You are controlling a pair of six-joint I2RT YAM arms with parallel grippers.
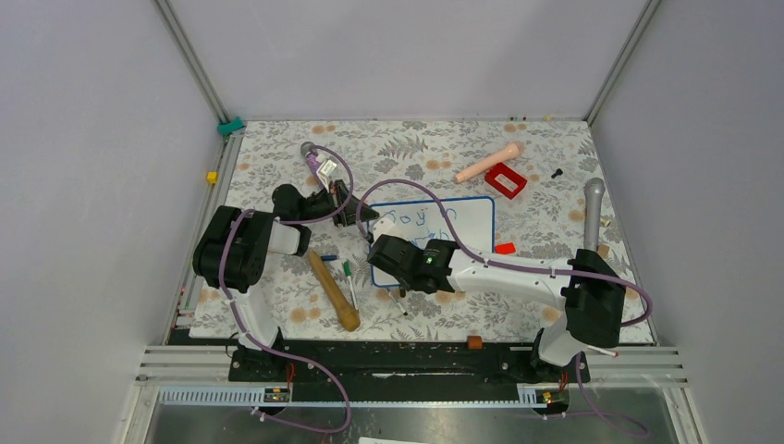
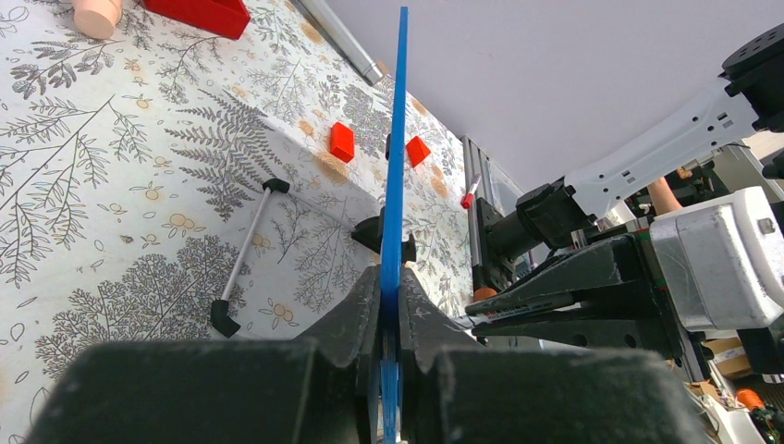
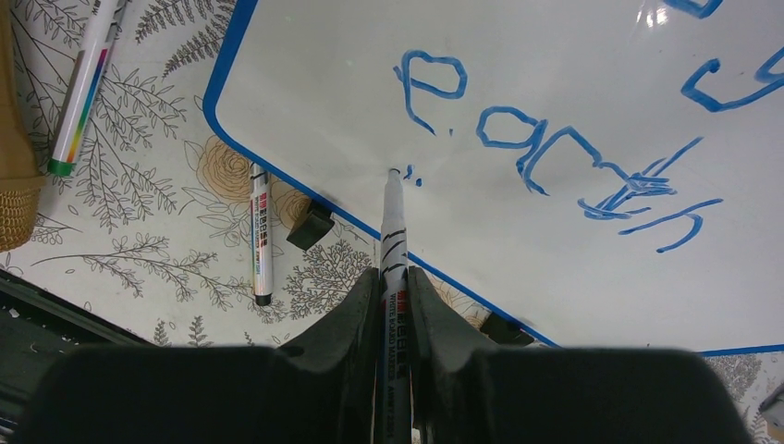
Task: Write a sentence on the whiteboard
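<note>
Left gripper (image 2: 389, 310) clamps the whiteboard (image 2: 399, 139), its blue edge rising toward 12 o'clock; a white arm (image 2: 666, 139) crosses at 2 o'clock.

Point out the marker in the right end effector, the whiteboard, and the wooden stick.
marker (image 3: 392, 227): right wrist view, striped barrel below the tip.
whiteboard (image 3: 324, 83): right wrist view, bare white face.
wooden stick (image 1: 332, 289): top external view, middle of the shaft.

Whiteboard (image 3: 324, 55) white, blue-framed; sentence (image 3: 545, 153) blue; tablecloth (image 3: 139, 213) grey-and-orange floral.
</note>
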